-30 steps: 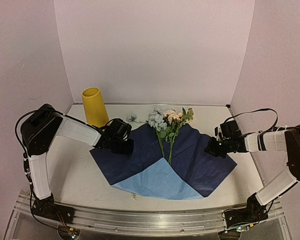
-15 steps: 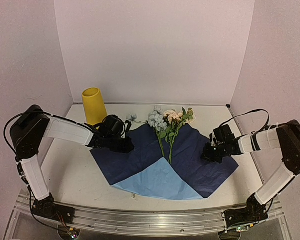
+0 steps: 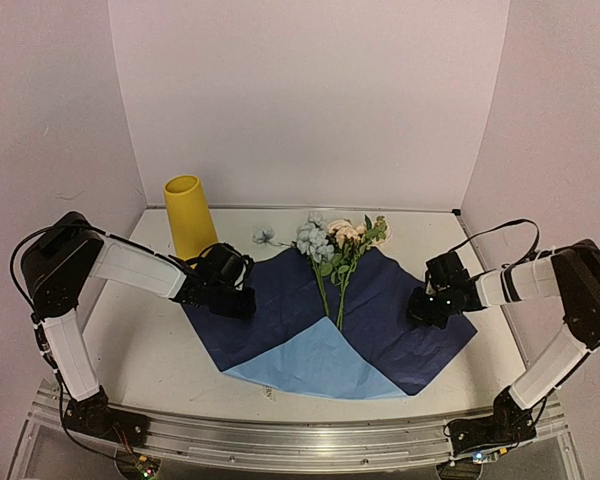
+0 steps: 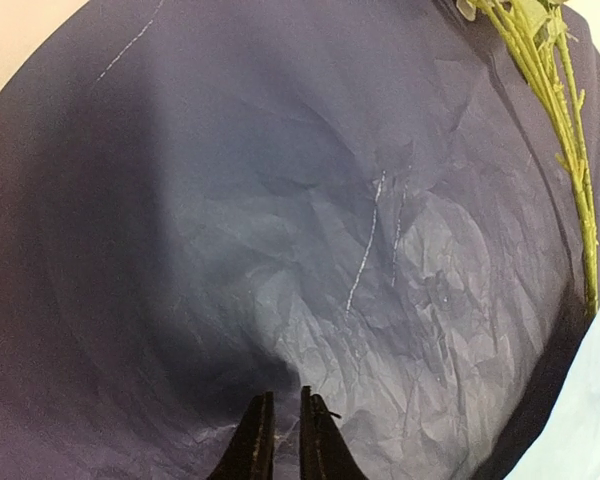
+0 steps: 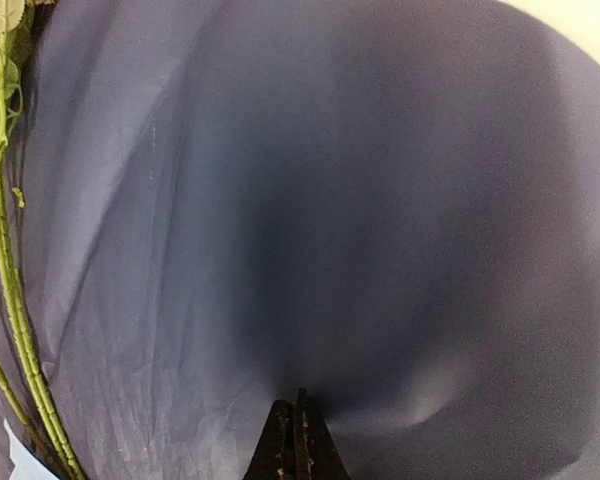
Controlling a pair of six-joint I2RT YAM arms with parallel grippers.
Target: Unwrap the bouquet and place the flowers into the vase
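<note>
Top external view: flowers (image 3: 335, 245) lie centre-frame on spread navy paper (image 3: 280, 315), vase (image 3: 188, 212) upper left; wrist views show left fingers (image 4: 252, 452) slightly apart, right fingers (image 5: 285, 450) together, both at the paper; advise grasping stems low, clear of paper.

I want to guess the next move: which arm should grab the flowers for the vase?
Probably left. The left gripper and right gripper are at opposite edges of the flat navy paper sheet, about equally near the green-stemmed blue and peach flowers, but the tall yellow vase stands on the left side.
</note>
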